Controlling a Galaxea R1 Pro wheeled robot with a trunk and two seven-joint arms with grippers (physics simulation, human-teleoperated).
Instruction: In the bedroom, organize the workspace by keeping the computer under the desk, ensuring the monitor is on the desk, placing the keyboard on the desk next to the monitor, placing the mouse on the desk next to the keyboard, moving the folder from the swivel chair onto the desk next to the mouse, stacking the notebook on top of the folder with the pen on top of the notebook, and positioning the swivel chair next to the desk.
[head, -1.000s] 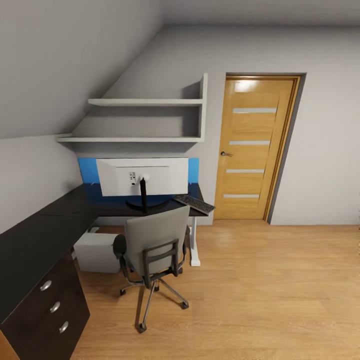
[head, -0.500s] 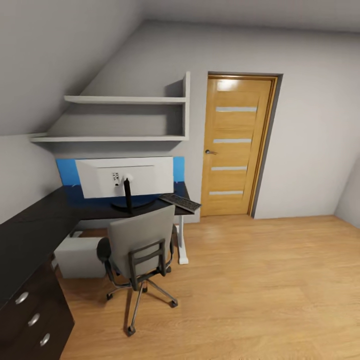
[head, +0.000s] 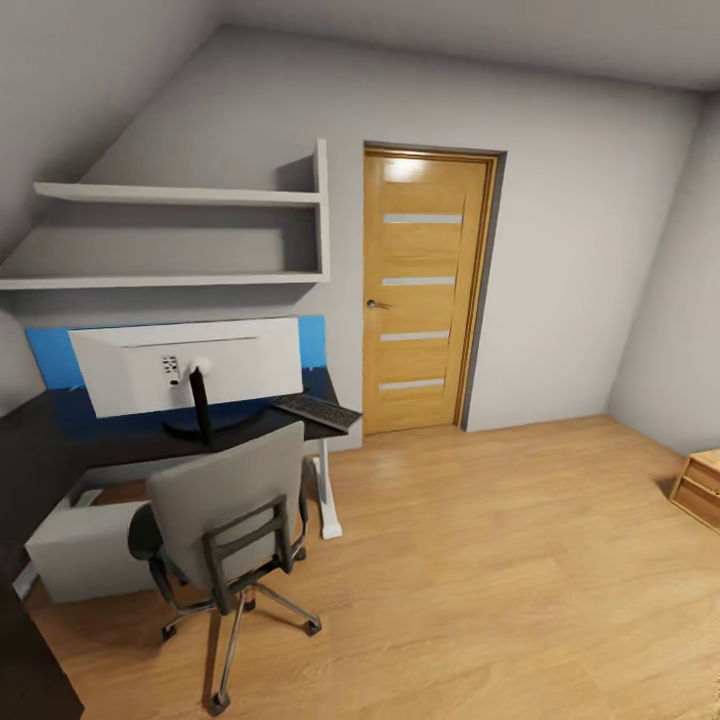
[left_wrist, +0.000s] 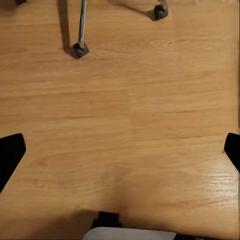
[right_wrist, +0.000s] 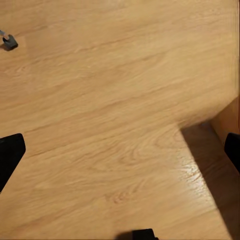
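A: Bedroom, head view. Largest first: the desk (head: 60, 440) is running along the left wall, black top, white leg showing. Under it the computer (head: 85, 550) is sitting on the floor, one grey tower.

B: What is the desk carrying?

A: One monitor (head: 190, 365), white back facing the camera, standing on its ring base. One keyboard (head: 317, 410) is lying just beside it, at the desk's end toward the door (head: 425, 290). A blue panel (head: 50, 360) is showing behind the monitor; cannot tell what it is.

B: Shelves?

A: Two wall shelves (head: 170, 235) above the desk, both looking bare.

B: Chair?

A: One swivel chair (head: 225, 520) is standing at the desk, back toward the camera, close to the computer. Seat is hidden by the backrest.

B: Grippers?

A: Left gripper (left_wrist: 120, 150) is hanging over the wood floor (head: 500, 580), fingers spread wide, gripping nothing; two chair castors (left_wrist: 80, 49) are showing beyond it. Right gripper (right_wrist: 120, 147) likewise, spread wide over bare floor, touching nothing.
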